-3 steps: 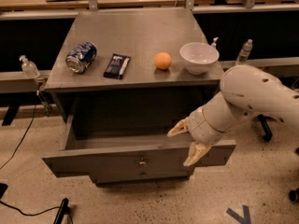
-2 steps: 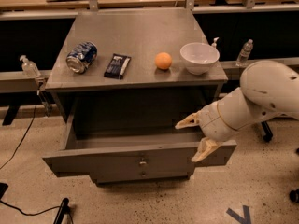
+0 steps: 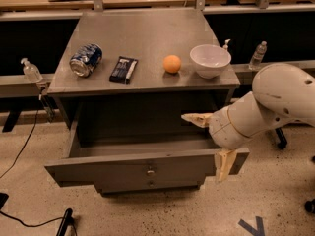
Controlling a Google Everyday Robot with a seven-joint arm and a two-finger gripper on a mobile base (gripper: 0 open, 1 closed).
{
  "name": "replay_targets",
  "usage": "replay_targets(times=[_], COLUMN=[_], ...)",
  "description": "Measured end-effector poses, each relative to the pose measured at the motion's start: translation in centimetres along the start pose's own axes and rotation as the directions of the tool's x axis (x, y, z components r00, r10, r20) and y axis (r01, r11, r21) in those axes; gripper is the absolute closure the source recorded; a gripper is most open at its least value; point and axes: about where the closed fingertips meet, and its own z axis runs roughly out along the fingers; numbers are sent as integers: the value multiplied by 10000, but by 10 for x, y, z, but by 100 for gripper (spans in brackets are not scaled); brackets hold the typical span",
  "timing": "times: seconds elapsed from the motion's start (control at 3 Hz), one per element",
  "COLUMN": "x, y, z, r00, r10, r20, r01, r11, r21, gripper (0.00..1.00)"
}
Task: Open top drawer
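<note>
Inspected: top drawer [image 3: 108, 170]. Found pulled well out of the cabinet, below the tabletop [image 3: 142, 33], with the cavity exposed. Front panel set left to right across the view; round knob [image 3: 151, 170] at its centre. Sliding travel judged square to that long axis, towards the camera.

Located: gripper [image 3: 210, 141], at the drawer's right end. Jaws spread wide apart, clamped on nothing. One finger [image 3: 196, 118] pointed left over the open cavity; the other [image 3: 224, 164] hung downward in front of the right end of the panel. Contact with the panel not determinable.

Bearing on any coming move: knob to the left of the jaws and slightly lower, well apart from them; right corner of the panel just beside the lower finger.

Arm [image 3: 280, 95]: entered from the right, forearm sloped down and left to the wrist, elbow raised beside the cabinet.

Task judged effectively complete.

Noted on the tabletop, untouched: can [image 3: 86, 59], orange [image 3: 172, 63], bowl [image 3: 210, 60].
</note>
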Motion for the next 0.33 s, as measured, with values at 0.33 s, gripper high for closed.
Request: replay_targets(times=[0.33], x=[0], y=[0], z=[0], r00=[10000], r10=[-1], r20=[0], r01=[1], r11=[10000], r21=[0], gripper=[0])
